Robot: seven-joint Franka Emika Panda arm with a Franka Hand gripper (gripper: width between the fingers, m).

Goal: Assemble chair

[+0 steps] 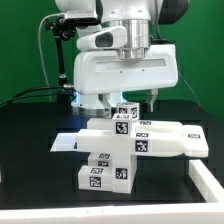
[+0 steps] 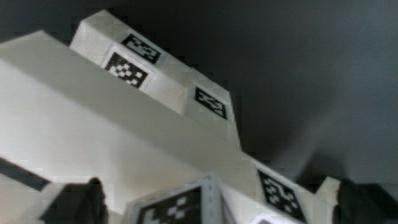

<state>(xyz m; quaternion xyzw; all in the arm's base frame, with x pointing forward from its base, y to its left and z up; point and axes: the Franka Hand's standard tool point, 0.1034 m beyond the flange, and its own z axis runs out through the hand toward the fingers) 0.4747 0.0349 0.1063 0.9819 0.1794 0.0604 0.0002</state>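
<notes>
The gripper [image 1: 128, 103] is hovering at the chair [image 1: 125, 145] on the black table [image 1: 30, 160]; its fingers [image 2: 75, 200] are standing spread, pinching nothing.

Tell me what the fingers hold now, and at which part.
It cannot be told. The fingers stand on either side of a tagged block of the chair, but contact is not visible.

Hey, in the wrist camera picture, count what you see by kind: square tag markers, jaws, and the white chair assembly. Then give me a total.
Square tag markers: 5
Jaws: 2
White chair assembly: 1
Total: 8
</notes>
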